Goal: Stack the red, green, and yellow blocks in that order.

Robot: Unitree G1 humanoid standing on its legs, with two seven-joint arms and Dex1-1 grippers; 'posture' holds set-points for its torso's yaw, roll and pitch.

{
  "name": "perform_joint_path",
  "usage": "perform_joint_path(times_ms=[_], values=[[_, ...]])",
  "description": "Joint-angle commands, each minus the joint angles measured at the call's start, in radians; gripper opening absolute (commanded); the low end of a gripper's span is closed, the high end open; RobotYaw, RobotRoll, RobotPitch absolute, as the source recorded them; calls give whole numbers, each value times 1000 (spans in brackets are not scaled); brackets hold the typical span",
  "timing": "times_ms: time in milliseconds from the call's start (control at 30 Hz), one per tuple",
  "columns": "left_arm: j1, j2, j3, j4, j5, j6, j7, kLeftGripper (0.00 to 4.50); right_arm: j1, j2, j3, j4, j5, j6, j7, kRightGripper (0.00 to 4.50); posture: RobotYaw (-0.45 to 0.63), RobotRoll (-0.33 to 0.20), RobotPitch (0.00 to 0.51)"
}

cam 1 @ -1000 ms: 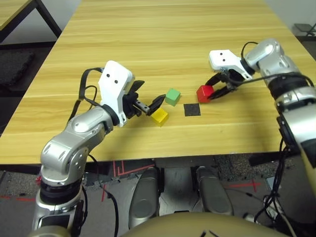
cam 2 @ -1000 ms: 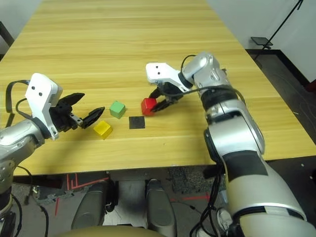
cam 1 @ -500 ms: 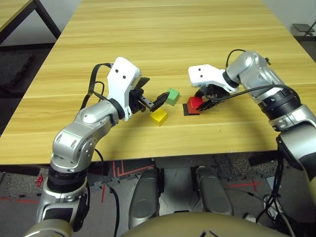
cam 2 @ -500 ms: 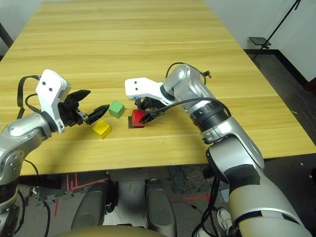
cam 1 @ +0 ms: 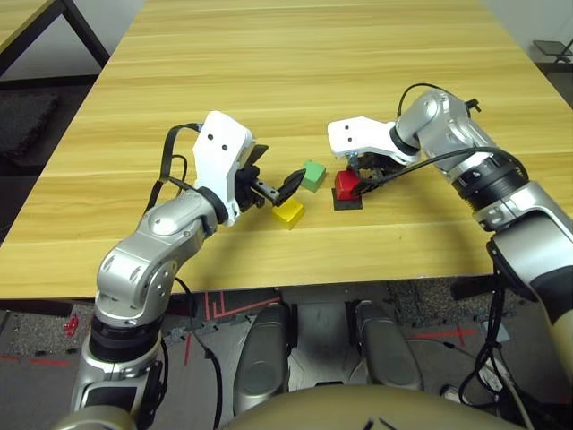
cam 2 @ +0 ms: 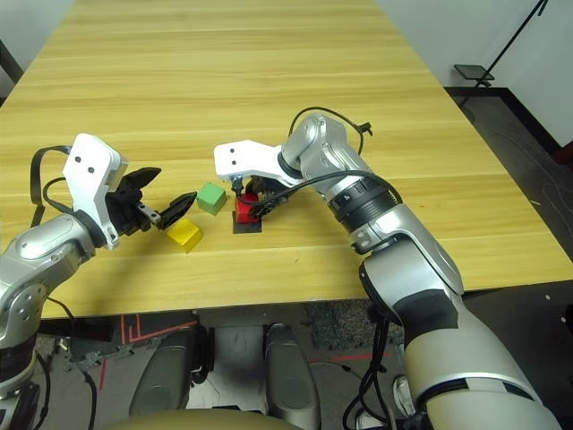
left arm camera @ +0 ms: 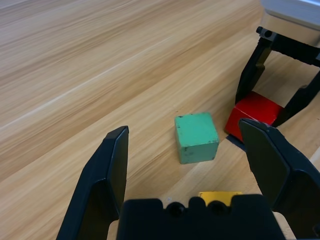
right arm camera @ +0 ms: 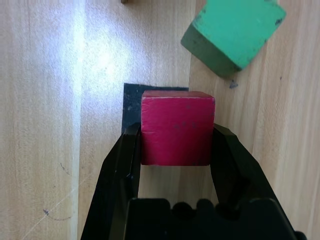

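My right gripper [right arm camera: 176,150] is shut on the red block [right arm camera: 177,127], holding it over the flat black square patch [right arm camera: 131,102] near the table's middle. The red block [cam 1: 346,184] sits low on or just above that patch [cam 1: 349,202]; I cannot tell if it touches. The green block [cam 1: 312,175] lies just left of it, and the yellow block [cam 1: 288,212] lies nearer the front edge. My left gripper [left arm camera: 182,145] stands open, pointing at the green block [left arm camera: 196,137], its fingertips short of it and above the yellow block [left arm camera: 220,197].
The wooden table [cam 1: 295,72] stretches wide and bare behind the blocks. A dark table leg [cam 1: 85,31] stands off the far left corner. The floor shows beyond the table's right edge.
My right gripper carried the red block leftward from the patch's right side to over the patch. The left arm shifted slightly toward the green block, still open.
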Motion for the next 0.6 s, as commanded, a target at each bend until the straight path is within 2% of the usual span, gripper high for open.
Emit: perform_joint_path(times_ms=[33, 600], values=[[0, -6, 6, -14, -1, 12, 7, 4500, -9, 0, 5, -7, -4, 2, 9, 2056, 587, -288, 160], [19, -24, 10, -29, -2, 20, 25, 4500, 19, -25, 30, -88, -22, 31, 60, 2056, 595, -290, 174]])
